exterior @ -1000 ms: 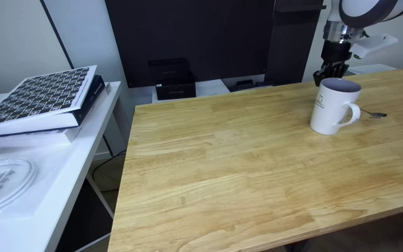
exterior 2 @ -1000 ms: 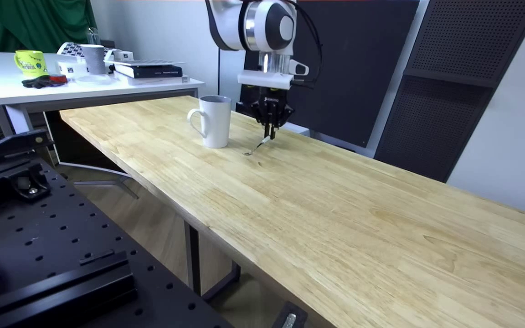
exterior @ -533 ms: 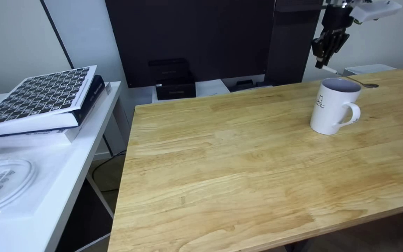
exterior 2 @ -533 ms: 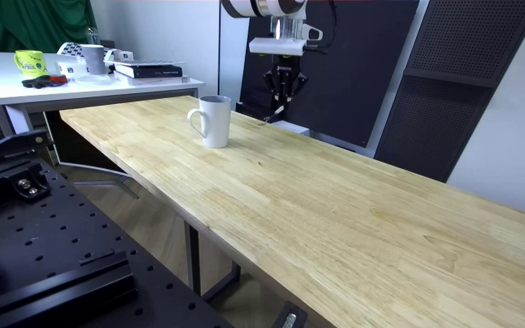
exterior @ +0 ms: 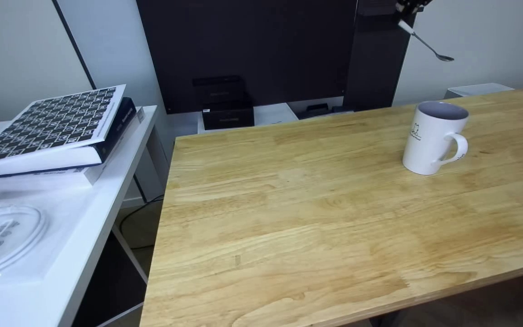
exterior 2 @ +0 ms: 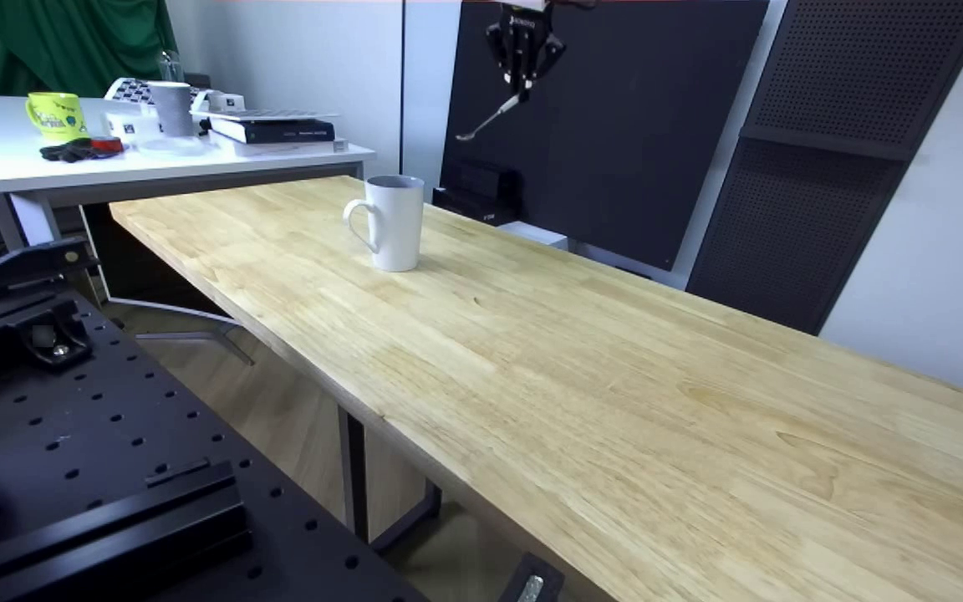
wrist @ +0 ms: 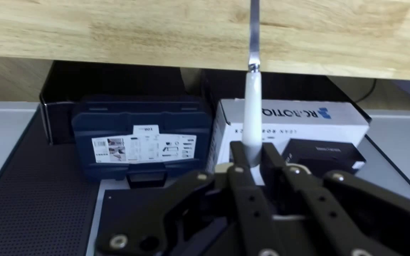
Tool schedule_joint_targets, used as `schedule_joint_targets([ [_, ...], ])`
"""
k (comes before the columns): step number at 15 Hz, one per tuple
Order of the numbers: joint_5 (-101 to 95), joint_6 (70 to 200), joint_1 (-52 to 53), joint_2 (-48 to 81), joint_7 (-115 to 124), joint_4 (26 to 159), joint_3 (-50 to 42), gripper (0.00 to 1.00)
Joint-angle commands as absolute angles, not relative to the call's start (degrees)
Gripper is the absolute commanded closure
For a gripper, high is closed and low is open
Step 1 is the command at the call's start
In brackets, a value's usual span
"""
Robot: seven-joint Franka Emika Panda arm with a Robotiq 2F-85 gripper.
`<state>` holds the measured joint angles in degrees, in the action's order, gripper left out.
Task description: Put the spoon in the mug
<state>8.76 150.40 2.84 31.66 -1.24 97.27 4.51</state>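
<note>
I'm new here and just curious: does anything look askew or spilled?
I see nothing spilled or broken. Only the spoon looks askew: the gripper holds it slanting, bowl end lowest, while the mug stands upright.

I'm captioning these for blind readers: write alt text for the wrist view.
A black pincer grips a spoon by its white handle, the metal stem running off the picture's top. Behind it are a wooden tabletop, a dark blue case and a white box.

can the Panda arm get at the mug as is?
Likely yes: the mug stands upright, its top uncovered, and nothing shows between it and the gripper, which holds the spoon higher up. The slanting spoon may need tilting steeper.
</note>
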Motion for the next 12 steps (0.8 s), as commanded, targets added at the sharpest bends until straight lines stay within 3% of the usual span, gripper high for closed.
schedule_joint_targets([
  [1, 15.14, 154.50, 0.06, 23.96, -2.64, 103.76, 9.41, 0.96],
  [12, 17.84, 159.53, 1.95, 8.99, -5.59, 118.33, 11.49, 0.96],
])
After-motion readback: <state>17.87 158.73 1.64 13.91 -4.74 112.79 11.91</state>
